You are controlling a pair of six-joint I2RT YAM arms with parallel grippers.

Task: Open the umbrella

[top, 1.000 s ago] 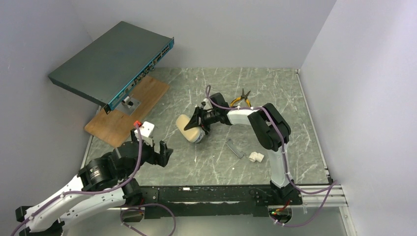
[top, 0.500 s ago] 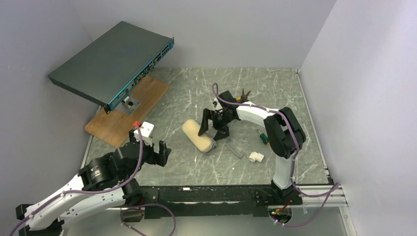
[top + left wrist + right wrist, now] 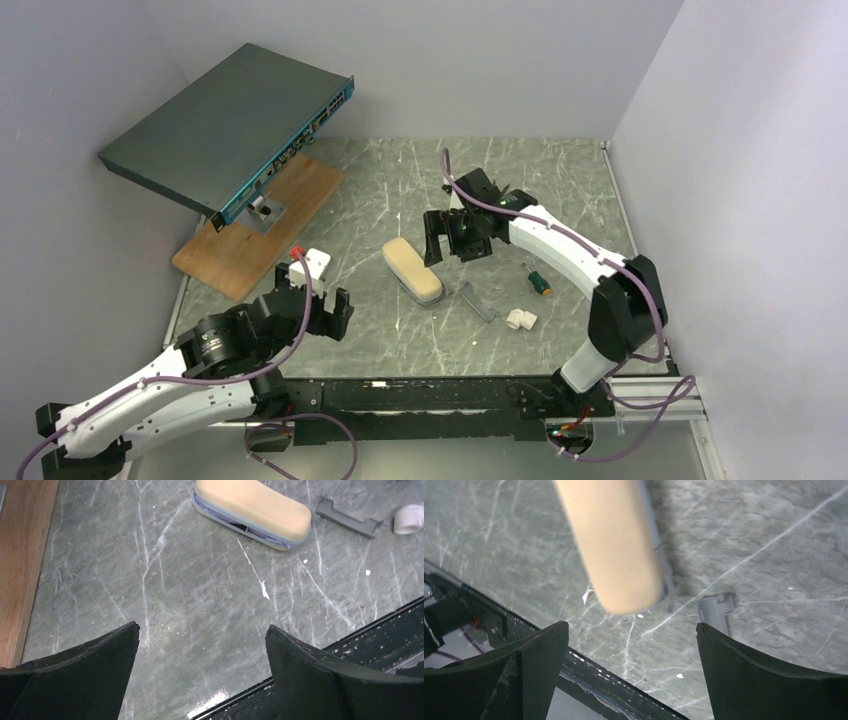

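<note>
Both claws gape apart, holding nothing. The right gripper [image 3: 448, 246] hovers at two o'clock of the beige clamshell case [image 3: 413, 270], lavender umbrella fabric [image 3: 235, 523] peeking from its seam. The left gripper [image 3: 202, 630] hangs at eight o'clock.

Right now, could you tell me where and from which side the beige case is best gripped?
Take the beige case across its narrow width at mid-length, coming from above. It lies flat with long, straight sides and rounded ends, so a pinch on the two long sides should sit squarely. The open right hand looks nearest.
</note>
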